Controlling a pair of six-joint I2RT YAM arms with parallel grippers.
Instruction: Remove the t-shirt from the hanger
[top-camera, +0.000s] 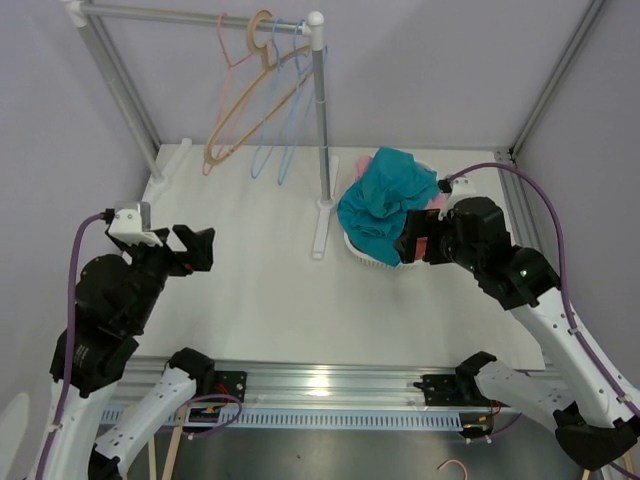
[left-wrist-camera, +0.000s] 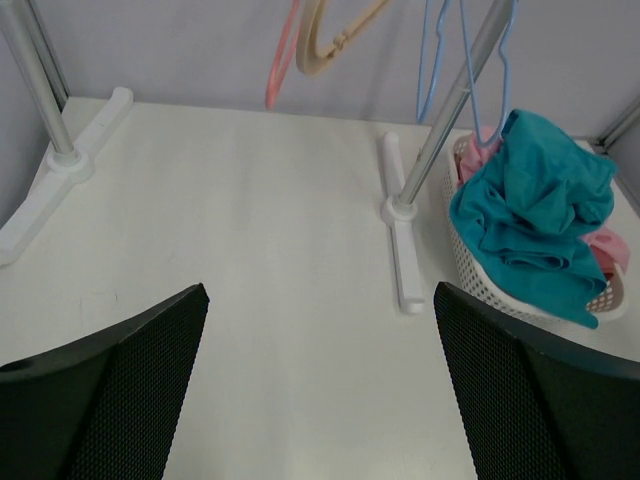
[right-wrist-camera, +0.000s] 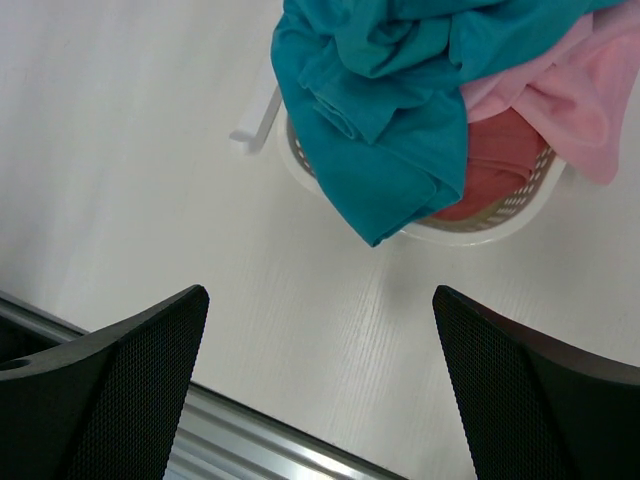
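Observation:
A teal t-shirt (top-camera: 385, 200) lies crumpled on top of a white basket (top-camera: 365, 255) at the right of the table, one fold hanging over the rim (right-wrist-camera: 400, 110). Several hangers hang bare from the rack's rail: a tan one (top-camera: 240, 110), a pink one (top-camera: 232, 60) and thin blue ones (top-camera: 285, 130). My left gripper (top-camera: 195, 250) hovers open over the left of the table, nothing between its fingers (left-wrist-camera: 320, 380). Just at the near side of the basket, my right gripper (top-camera: 415, 245) is open and empty too (right-wrist-camera: 320, 380).
The rack's upright post (top-camera: 320, 120) stands on a white foot (top-camera: 322, 225) just left of the basket; another foot (top-camera: 165, 170) lies at the far left. Pink cloth (right-wrist-camera: 580, 100) and red cloth (right-wrist-camera: 500, 160) fill the basket under the t-shirt. An aluminium rail (top-camera: 320, 385) runs along the near edge.

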